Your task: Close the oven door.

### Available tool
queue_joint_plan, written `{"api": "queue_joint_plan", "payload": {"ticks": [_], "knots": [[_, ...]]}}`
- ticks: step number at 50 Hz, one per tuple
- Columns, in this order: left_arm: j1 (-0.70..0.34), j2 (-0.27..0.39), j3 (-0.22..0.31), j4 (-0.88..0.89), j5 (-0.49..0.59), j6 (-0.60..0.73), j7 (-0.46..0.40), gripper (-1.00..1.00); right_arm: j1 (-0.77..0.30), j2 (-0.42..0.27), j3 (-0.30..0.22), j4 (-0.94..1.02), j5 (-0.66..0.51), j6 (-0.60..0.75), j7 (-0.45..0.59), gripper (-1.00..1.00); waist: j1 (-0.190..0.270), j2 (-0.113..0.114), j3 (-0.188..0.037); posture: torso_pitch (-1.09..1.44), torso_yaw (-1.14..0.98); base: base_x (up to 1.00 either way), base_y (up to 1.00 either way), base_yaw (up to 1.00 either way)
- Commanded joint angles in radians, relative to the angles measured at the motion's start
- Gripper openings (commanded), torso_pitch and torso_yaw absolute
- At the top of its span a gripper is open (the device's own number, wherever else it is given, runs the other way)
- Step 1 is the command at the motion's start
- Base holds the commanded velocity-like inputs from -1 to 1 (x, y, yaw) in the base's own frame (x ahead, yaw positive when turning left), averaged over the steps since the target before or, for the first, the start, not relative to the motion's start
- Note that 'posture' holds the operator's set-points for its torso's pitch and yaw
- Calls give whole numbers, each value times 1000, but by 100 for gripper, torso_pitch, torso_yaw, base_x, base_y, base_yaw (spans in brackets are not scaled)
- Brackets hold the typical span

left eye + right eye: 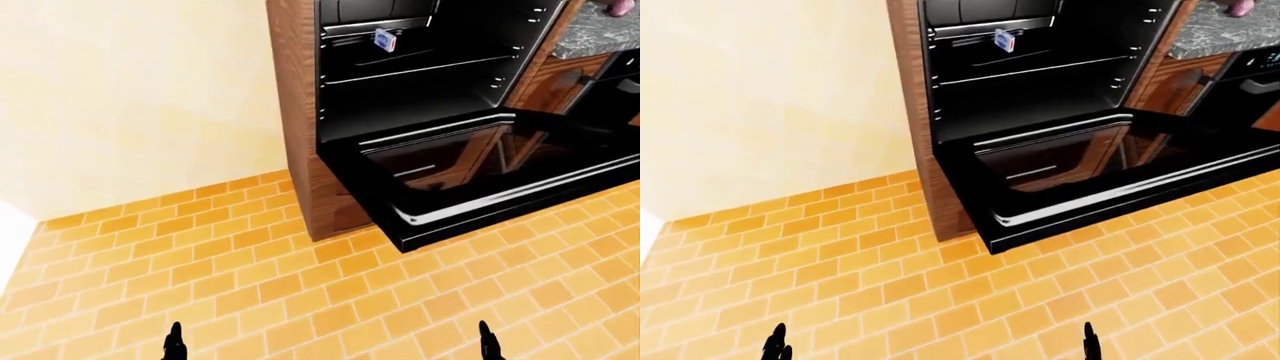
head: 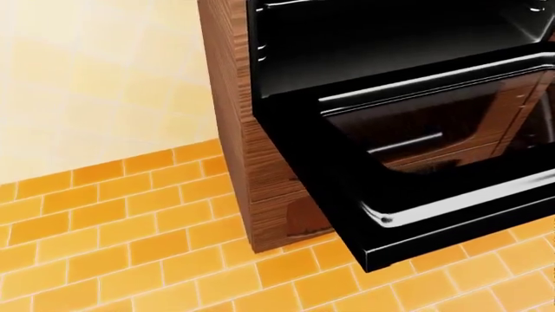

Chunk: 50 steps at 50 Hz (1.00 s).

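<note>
- The orange brick-pattern floor (image 1: 230,277) fills the near part of the eye views, meeting a cream wall (image 1: 140,97) at far left.
- The oven door (image 1: 490,176) hangs open at right, lying flat over the floor, glossy black, with the dark oven cavity (image 1: 420,82) beyond it.
- A wooden cabinet side (image 1: 300,127) frames the oven's left edge.
- Left hand (image 1: 176,343) and right hand (image 1: 489,342): only dark tips show at the bottom edge; spread cannot be told.

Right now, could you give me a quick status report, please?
Both hands low, only fingertips showing: left hand, right hand. Oven door fully down, untouched. Nothing visible blocking it.
</note>
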Motion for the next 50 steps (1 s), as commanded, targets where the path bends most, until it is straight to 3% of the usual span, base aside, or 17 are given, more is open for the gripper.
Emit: {"api": "queue_joint_plan", "payload": {"ticks": [1, 13, 14, 16, 21, 32, 39, 49, 50], "knots": [[-6, 12, 3, -16, -2, -24, 3, 100, -5, -11, -21, -16, 23, -15, 20, 100, 0, -1, -11, 0, 0, 0, 0, 0], [-6, 13, 7, -15, -1, -22, 1, 100, -5, -11, -29, -16, 39, 29, 27, 100, -1, -7, -7, 0, 0, 0, 0, 0], [-5, 14, 7, -15, 0, -23, 1, 100, -4, -11, -29, -16, 41, 32, 31, 100, -2, -4, -23, 0, 0, 0, 0, -5], [-4, 14, 7, -16, 0, -23, 1, 100, -5, -11, -28, -16, 40, 34, 28, 100, -2, 3, -10, 0, 0, 0, 0, -9], [-5, 14, 6, -16, 0, -22, 2, 100, -5, -11, -30, -16, 47, 42, 40, 100, -2, 19, -7, 0, 0, 0, 0, -10], [-8, 13, 6, -16, -2, -22, 2, 100, -7, -10, -33, -16, 62, 47, 63, 100, -8, 11, 0, 0, 0, 0, 0, -19], [-11, 14, 5, -16, -4, -20, 1, 100, -7, -8, -30, -16, 67, 52, 76, 100, -13, 28, 5, 0, 0, 0, 0, -9], [-8, 14, 6, -16, -3, -19, 1, 100, -6, -7, -28, -16, 72, 57, 85, 100, -2, 6, 1, 0, 0, 0, 0, -8], [-7, 14, 6, -16, -3, -19, 1, 100, -5, -7, -29, -16, 72, 58, 87, 100, -2, 5, 18, 0, 0, 0, 0, -4]]}}
